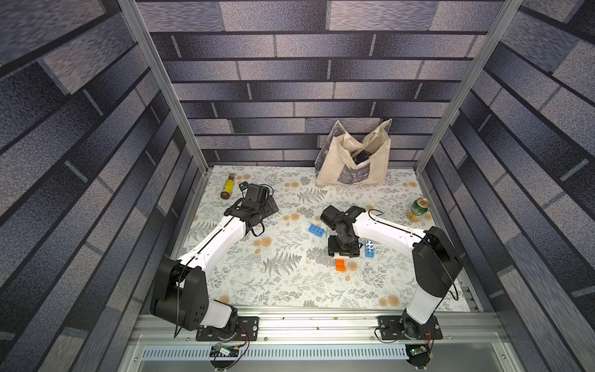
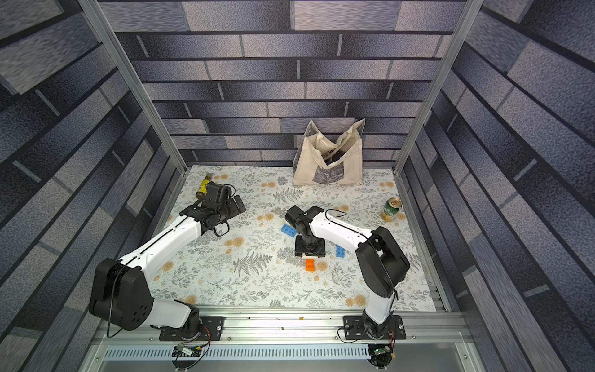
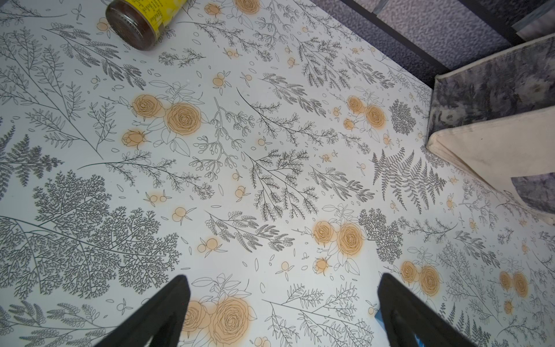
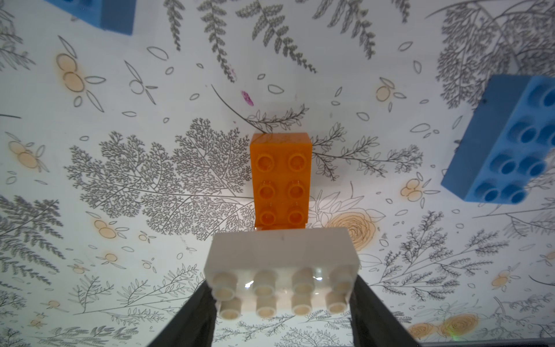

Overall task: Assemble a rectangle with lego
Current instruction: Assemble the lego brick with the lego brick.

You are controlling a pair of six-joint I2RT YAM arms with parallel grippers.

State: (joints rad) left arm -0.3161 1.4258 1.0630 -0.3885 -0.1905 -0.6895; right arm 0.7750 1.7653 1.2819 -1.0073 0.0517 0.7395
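Right claw pinches the white brick crosswise over one end of the orange brick, on the bench, right of middle. Left claw hangs spread, empty, near the far-left corner. If the studs are misaligned, a press could skid the unbraced orange brick.

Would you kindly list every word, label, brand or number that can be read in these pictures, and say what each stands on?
Nothing can be quoted with confidence.
Bottle, yellow label: small print, too blurred to read.
Green can: markings too small to read.
Tote bag: a short word under its picture, too blurred.
White brick, orange brick: no print.
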